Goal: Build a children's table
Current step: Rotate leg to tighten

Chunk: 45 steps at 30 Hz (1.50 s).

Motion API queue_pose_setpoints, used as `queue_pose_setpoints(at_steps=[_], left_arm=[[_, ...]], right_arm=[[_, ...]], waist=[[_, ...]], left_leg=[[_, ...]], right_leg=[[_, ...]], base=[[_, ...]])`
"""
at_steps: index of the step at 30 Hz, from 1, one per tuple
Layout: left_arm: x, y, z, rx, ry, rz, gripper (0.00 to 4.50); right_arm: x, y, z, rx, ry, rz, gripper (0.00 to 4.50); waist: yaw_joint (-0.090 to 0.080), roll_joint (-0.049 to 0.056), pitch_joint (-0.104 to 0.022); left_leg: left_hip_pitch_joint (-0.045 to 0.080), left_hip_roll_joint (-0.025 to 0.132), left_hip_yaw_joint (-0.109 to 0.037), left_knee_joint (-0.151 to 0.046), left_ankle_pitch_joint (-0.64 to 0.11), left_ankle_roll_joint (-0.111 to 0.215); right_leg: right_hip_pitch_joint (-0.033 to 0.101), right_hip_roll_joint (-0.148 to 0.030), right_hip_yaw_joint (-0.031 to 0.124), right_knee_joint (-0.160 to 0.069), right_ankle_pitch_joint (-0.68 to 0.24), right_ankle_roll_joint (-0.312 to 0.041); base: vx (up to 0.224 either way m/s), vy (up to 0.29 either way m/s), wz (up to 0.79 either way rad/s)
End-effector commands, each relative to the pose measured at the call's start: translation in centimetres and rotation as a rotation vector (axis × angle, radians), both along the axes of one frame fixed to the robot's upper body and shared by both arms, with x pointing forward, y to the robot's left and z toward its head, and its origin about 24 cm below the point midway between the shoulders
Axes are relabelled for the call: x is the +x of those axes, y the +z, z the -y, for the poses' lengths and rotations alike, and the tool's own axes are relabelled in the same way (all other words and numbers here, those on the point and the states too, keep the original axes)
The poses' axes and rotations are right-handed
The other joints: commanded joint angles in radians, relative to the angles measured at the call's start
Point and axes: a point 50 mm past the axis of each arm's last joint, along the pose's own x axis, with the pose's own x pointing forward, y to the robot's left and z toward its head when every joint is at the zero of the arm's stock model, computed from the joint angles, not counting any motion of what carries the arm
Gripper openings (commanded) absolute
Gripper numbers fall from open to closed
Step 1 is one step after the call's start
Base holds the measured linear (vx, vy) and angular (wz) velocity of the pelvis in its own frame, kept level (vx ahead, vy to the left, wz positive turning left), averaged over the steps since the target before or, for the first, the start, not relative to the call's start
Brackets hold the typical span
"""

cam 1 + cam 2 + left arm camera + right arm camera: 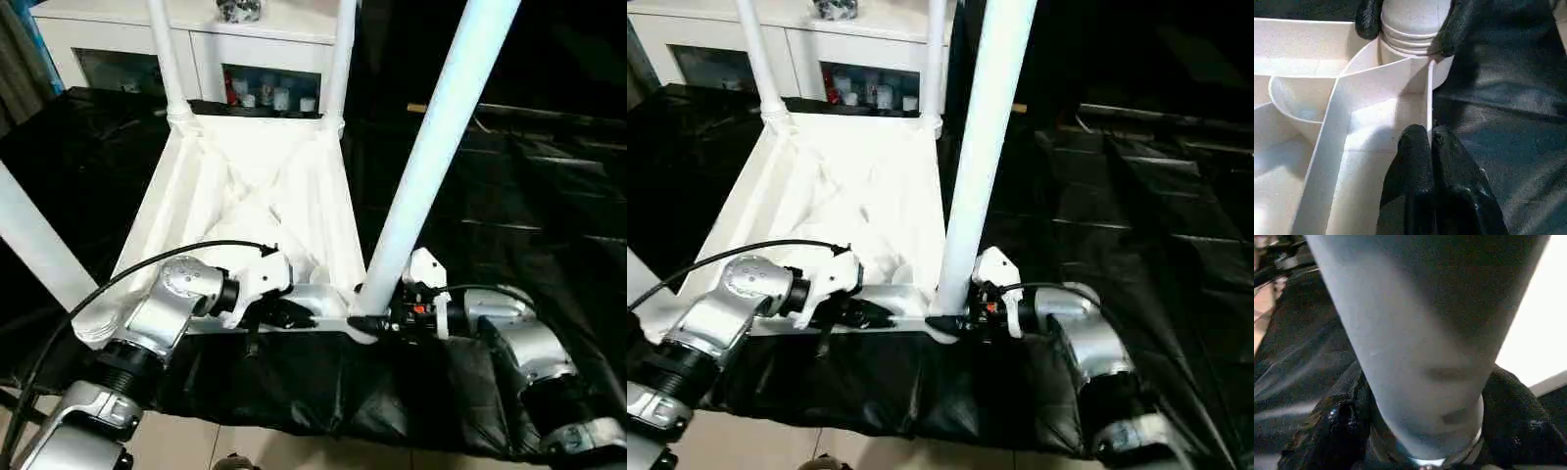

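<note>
My tabletop (pixel 245 196) lies upside down on the black sheet (pixel 509 196), close in front of me, and all four legs (pixel 436 147) already stand up from its corner holes, two at the far corners and two near me. My left pincer (pixel 1429 147) is squeezed tight on the thin near rim of the tabletop to hold it steady, and my right pincer (pixel 377 321) has its two black fingers (pixel 1369 19) on either side of the bottom of the near right leg, right where it goes into its hole. I think the building is almost done, and what is left is to make sure this last leg is pushed all the way in, and then turn the table over onto its legs.
</note>
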Motion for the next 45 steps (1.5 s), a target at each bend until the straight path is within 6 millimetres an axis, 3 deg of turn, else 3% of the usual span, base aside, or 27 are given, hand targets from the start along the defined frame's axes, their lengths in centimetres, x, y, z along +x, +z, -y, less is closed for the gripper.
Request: queue_pose_setpoints(at_steps=[1, 3, 6, 9, 14, 15, 16, 17, 20, 24, 25, 29, 32, 38, 45], left_arm=[[-0.1, -0.3, 2.2, -0.026, 0.039, 0.019, 0.0], [0.0, -0.5, 3.6, -0.045, 0.102, 0.025, 0.0], [0.0, -1.0, 5.9, -0.068, 0.171, 0.025, 0.0], [-0.1, -1.2, 7.1, -0.066, 0.2, 0.027, 0.0], [-0.6, -1.7, 8.6, -0.059, 0.201, 0.019, 0.0], [-0.6, -1.7, 8.7, -0.058, 0.202, 0.018, 0.0], [-0.7, -1.7, 8.7, -0.058, 0.2, 0.018, 0.0], [-0.7, -1.6, 8.3, -0.055, 0.193, 0.02, 0.0], [-0.5, -1.5, 7.5, -0.05, 0.198, 0.029, 0.0], [-0.4, -1.1, 6.1, -0.063, 0.151, 0.025, 0.0], [-0.5, -1.1, 5.8, -0.062, 0.141, 0.026, 0.0], [-0.6, -0.9, 4.8, -0.067, 0.09, 0.009, 0.0], [-0.8, -0.6, 3.6, -0.064, 0.031, -0.006, 0.0], [-1.0, -0.3, 1.9, -0.039, -0.06, -0.033, 0.0], [-0.9, -0.2, 0.8, -0.003, -0.097, -0.038, 0.0]], right_arm=[[0.2, -1.0, -1.6, -0.012, -0.087, -0.004, 2.7], [0.8, -1.7, -2.2, -0.016, -0.242, 0.002, 2.69], [1.4, -2.1, -3.9, 0.026, -0.393, -0.019, 2.69], [1.6, -2.0, -5.1, 0.044, -0.441, -0.018, 2.69], [2.2, -1.1, -7.9, 0.014, -0.454, 0.07, 2.69], [2.2, -0.9, -8.0, 0.015, -0.458, 0.081, 3.04], [2.4, -0.9, -7.8, 0.034, -0.481, 0.073, 3.25], [2.5, -0.8, -7.0, 0.058, -0.499, 0.056, 3.39], [2.4, -0.9, -6.1, 0.049, -0.481, 0.068, 3.49], [2.0, -0.8, -4.4, 0.025, -0.387, 0.097, 3.96], [1.9, -0.8, -4.1, 0.017, -0.371, 0.105, 3.96], [1.5, -0.5, -3.3, 0.007, -0.274, 0.117, 3.96], [0.8, 0.0, -2.5, 0.015, -0.124, 0.107, 3.96], [0.1, 0.9, -1.4, 0.022, 0.07, 0.075, 3.96], [0.1, 1.1, -0.7, 0.008, 0.134, 0.06, 3.39]], waist=[[-0.008, -0.003, -0.041], [-0.018, -0.004, -0.038], [-0.037, -0.004, -0.037], [-0.041, -0.006, -0.036], [-0.052, 0.009, -0.041], [-0.052, 0.005, -0.042], [-0.052, 0.008, -0.042], [-0.052, 0.013, -0.043], [-0.05, 0.011, -0.046], [-0.045, 0.01, -0.051], [-0.045, 0.01, -0.053], [-0.045, 0.01, -0.06], [-0.044, 0.01, -0.055], [-0.033, 0.009, -0.05], [-0.019, 0.004, -0.051]], left_leg=[[0.014, 0.031, -0.014, -0.072, -0.288, -0.008], [0.013, 0.03, -0.021, -0.078, -0.337, -0.031], [0.015, 0.028, -0.025, -0.08, -0.375, -0.042], [0.02, 0.025, -0.025, -0.078, -0.387, -0.028], [0.012, 0.025, -0.028, -0.082, -0.376, -0.035], [0.013, 0.025, -0.025, -0.081, -0.375, -0.031], [0.013, 0.024, -0.025, -0.081, -0.373, -0.028], [0.012, 0.024, -0.025, -0.081, -0.368, -0.025], [0.012, 0.025, -0.02, -0.078, -0.338, -0.017], [0.01, 0.025, -0.015, -0.07, -0.269, 0.01], [0.002, 0.023, -0.016, -0.068, -0.229, 0.021], [0.001, 0.021, -0.011, -0.055, -0.137, 0.064], [0.003, 0.024, -0.011, -0.057, -0.17, 0.08], [0.009, 0.031, -0.009, -0.064, -0.239, 0.044], [0.008, 0.031, -0.01, -0.061, -0.218, 0.035]], right_leg=[[0.026, -0.058, 0.042, -0.075, -0.271, -0.192], [0.026, -0.062, 0.041, -0.087, -0.393, -0.152], [0.02, -0.062, 0.04, -0.097, -0.452, -0.128], [0.014, -0.06, 0.04, -0.106, -0.485, -0.111], [0.019, -0.055, 0.038, -0.1, -0.419, -0.115], [0.018, -0.054, 0.039, -0.1, -0.397, -0.118], [0.018, -0.053, 0.04, -0.098, -0.385, -0.123], [0.019, -0.053, 0.041, -0.097, -0.363, -0.13], [0.022, -0.05, 0.042, -0.089, -0.278, -0.156], [0.03, -0.048, 0.042, -0.077, -0.171, -0.183], [0.037, -0.048, 0.041, -0.069, -0.119, -0.193], [0.043, -0.043, 0.039, -0.05, 0.041, -0.237], [0.042, -0.046, 0.037, -0.057, -0.013, -0.244], [0.035, -0.048, 0.039, -0.066, -0.142, -0.228], [0.034, -0.05, 0.039, -0.059, -0.124, -0.23]], base=[[0.0, 0.0, 0.0], [0.0, 0.0, 0.0], [0.0, 0.0, 0.0], [0.0, 0.0, 0.0], [0.0, 0.0, 0.0], [0.0, 0.0, 0.0], [0.0, 0.0, 0.0], [0.0, 0.0, 0.0], [0.0, 0.0, 0.0], [0.0, 0.0, 0.0], [0.0, 0.0, 0.0], [0.0, 0.0, 0.0], [0.0, 0.0, 0.0], [0.0, 0.0, 0.0], [0.0, 0.0, 0.0]])
